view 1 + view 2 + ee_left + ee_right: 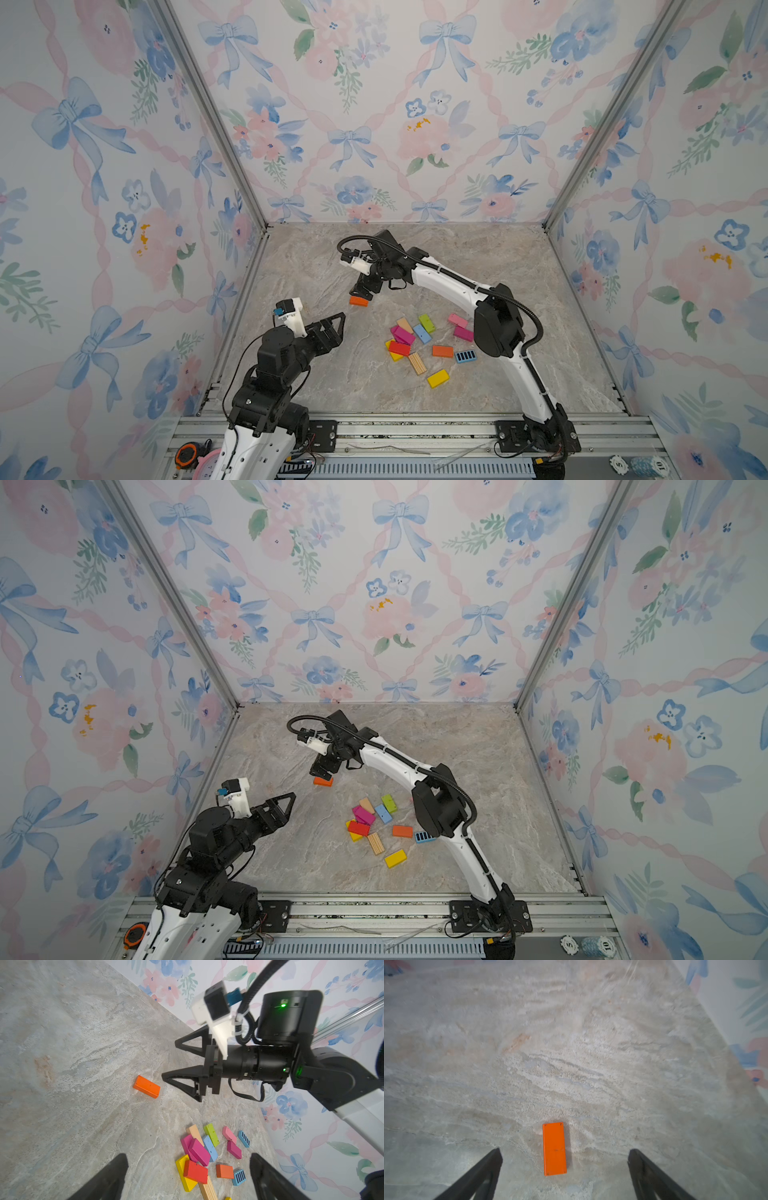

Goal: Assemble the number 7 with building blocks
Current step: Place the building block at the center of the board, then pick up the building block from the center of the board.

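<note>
1. The right end effector is released: its two black triangular fingers stand wide apart and grip nothing.
2. Between those fingers, touching neither, a bright orange flat rectangular building block lies flat on the grey-beige marble-patterned table.
3. The left end effector is likewise released, its jaws spread wide and nothing between them. It hangs above the table and points toward the orange block, apart from it.
4. A loose heap of small flat coloured building blocks lies nearer the front edge, between the two arms and well apart from the orange block.
5. Within the heap a red block rests on top of a yellow block. A magenta block overlaps a second magenta block beside a light blue block, and a lined wooden block lies just beside the yellow one.
6. At the heap's edges a second orange block, a black-striped blue block and a second yellow block lie flat, apart from one another.
7. A pink block and another magenta block sit close to the right arm's elbow.
</note>
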Tool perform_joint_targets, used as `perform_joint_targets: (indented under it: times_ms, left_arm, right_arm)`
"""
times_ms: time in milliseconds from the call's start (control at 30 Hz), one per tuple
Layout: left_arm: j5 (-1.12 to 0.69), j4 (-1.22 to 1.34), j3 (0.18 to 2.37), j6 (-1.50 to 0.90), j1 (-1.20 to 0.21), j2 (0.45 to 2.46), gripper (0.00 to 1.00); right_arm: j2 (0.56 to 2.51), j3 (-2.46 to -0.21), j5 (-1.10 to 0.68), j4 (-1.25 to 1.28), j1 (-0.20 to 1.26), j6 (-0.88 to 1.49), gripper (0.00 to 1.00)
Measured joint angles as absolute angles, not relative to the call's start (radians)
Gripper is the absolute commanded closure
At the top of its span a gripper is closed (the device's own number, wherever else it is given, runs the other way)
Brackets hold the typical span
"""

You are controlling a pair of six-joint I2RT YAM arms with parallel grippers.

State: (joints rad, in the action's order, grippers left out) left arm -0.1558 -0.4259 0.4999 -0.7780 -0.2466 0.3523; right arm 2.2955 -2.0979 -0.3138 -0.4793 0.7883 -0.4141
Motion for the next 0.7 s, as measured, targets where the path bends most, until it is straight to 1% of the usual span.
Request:
perform_joint_targets:
  times_ms: [100,200,300,367,500,567,633,700]
  left_arm:
    - [-0.154,-0.428,0.524,-0.765,-0.247,0.363,0.06]
    - [-0.154,-0.43,0.543,-0.758,-0.247,0.375,0.06]
    - [-0.155,-0.438,0.557,-0.746,-0.247,0.397,0.07]
    - [-0.164,-0.448,0.567,-0.736,-0.247,0.422,0.07]
    - [-0.197,-0.456,0.584,-0.717,-0.248,0.502,0.09]
    - [-0.212,-0.462,0.586,-0.709,-0.257,0.553,0.09]
    - [-0.216,-0.467,0.588,-0.702,-0.291,0.619,0.1]
    - [-0.198,-0.475,0.599,-0.691,-0.359,0.699,0.1]
  right_arm:
    - [2.163,-1.965,-0.323,-0.337,0.772,-0.356,0.03]
    - [2.019,-1.781,-0.314,-0.158,0.744,-0.271,0.03]
    - [1.902,-1.626,-0.285,-0.009,0.696,-0.118,0.03]
    - [1.852,-1.568,-0.287,0.045,0.648,0.011,0.03]
    - [1.771,-1.48,-0.353,0.105,0.49,0.282,0.03]
    - [1.715,-1.406,-0.381,0.109,0.421,0.361,0.03]
    - [1.656,-1.346,-0.39,0.069,0.385,0.391,0.03]
    - [1.588,-1.291,-0.39,0.005,0.39,0.392,0.03]
